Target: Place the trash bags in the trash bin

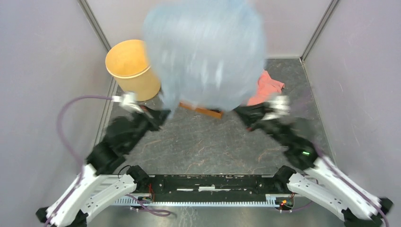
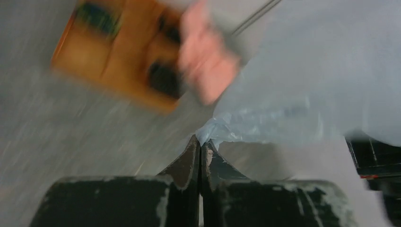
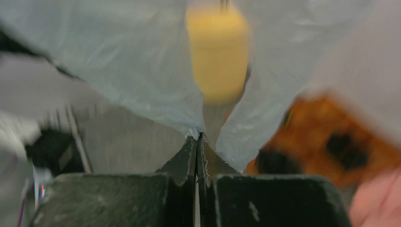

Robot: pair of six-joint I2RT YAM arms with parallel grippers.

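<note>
Plastic fills the overhead view as the pale blue-grey trash bag (image 1: 203, 52) balloons in the air above the surface (image 1: 198, 146), strung between both arms. The left end effector (image 2: 199, 146) is clamped tight on a crinkled edge of the film, and the right end effector (image 3: 197, 142) is pinched shut on another fold, the sheet fanning out to either side of its tips. The trash bin (image 1: 130, 66) stands upright at the far left by the wall, its mouth open and, as far as can be seen, with nothing in it. By that showing the task is only part done: the bag is lifted and spread but not yet in the bin, and carrying it over to the left and lowering it in looks to be what remains. Beneath the bag lies an orange tray (image 1: 203, 111), mostly hidden by it, with a pink cloth (image 1: 267, 87) just beside it on the right. Motion blur softens every view, and the swollen bag itself overlaps the bin's rim from above, which may make lining it up awkward
</note>
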